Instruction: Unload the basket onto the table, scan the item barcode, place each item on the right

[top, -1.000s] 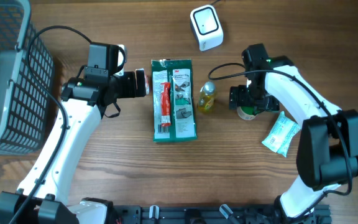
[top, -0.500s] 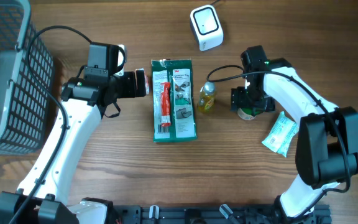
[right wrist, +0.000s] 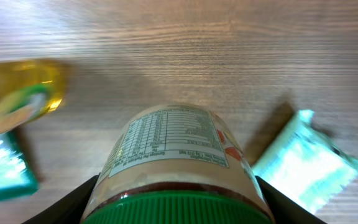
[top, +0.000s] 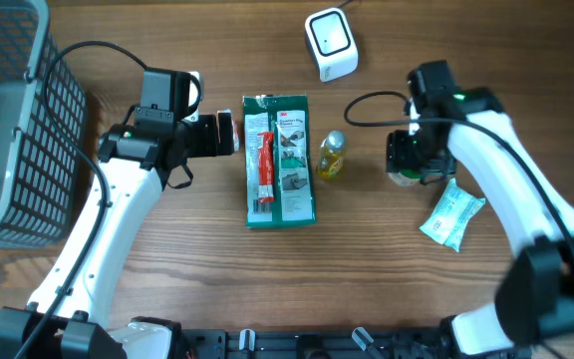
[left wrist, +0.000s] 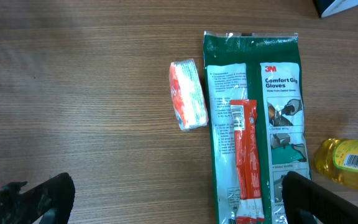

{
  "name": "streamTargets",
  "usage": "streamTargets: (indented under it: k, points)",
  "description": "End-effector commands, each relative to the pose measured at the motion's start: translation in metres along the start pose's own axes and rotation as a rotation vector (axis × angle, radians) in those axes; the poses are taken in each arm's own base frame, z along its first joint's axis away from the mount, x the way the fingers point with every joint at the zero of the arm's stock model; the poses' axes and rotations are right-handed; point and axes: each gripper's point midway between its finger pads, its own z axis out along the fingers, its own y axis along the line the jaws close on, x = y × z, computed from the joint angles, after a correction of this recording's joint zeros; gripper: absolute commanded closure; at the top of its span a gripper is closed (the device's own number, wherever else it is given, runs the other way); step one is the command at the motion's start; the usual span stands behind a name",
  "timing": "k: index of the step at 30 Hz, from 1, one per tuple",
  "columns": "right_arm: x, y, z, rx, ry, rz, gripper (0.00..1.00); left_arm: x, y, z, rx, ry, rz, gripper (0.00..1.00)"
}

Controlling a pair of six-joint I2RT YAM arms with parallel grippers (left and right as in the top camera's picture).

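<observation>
A jar (right wrist: 179,155) with a green lid and a printed nutrition label fills the right wrist view. My right gripper (right wrist: 176,202) is shut on the jar, one black finger (right wrist: 82,199) pressed on each side just below the lid. From overhead, the jar (top: 404,178) shows under the right gripper (top: 409,165), right of the yellow bottle (top: 331,157). No barcode shows on it. The white scanner (top: 330,43) sits at the back centre. My left gripper (top: 231,133) hovers open, left of the green gloves pack (top: 285,160), holding nothing.
A red tube pack (left wrist: 246,155) lies on the gloves pack (left wrist: 278,93). A small orange-and-white packet (left wrist: 188,94) lies to its left. A pale green pouch (top: 452,214) rests right of the jar. A dark basket (top: 8,120) fills the left edge.
The right jaws have closed from wide open onto the jar, and the right arm has lifted with it. The left arm has not moved.
</observation>
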Motion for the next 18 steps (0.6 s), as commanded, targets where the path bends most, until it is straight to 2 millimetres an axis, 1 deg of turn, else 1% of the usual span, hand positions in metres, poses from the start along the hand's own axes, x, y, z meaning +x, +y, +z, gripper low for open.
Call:
streamTargets:
  k: [1,3,5,18]
  points:
    - [-0.003,0.006,-0.040,-0.052,-0.098,-0.009,0.62,-0.006,0.001,-0.004,-0.007,-0.020,0.002,0.00]
    - [0.000,0.009,-0.046,-0.079,-0.105,-0.008,0.62,-0.006,0.001,-0.004,-0.007,-0.020,0.002,0.00]
    - [0.002,0.015,-0.046,-0.114,-0.095,-0.011,0.63,-0.006,0.001,-0.004,-0.007,-0.020,0.002,0.00]
    - [0.001,0.018,-0.046,-0.130,-0.096,-0.009,0.62,-0.006,0.001,-0.004,-0.007,-0.020,0.002,0.00]
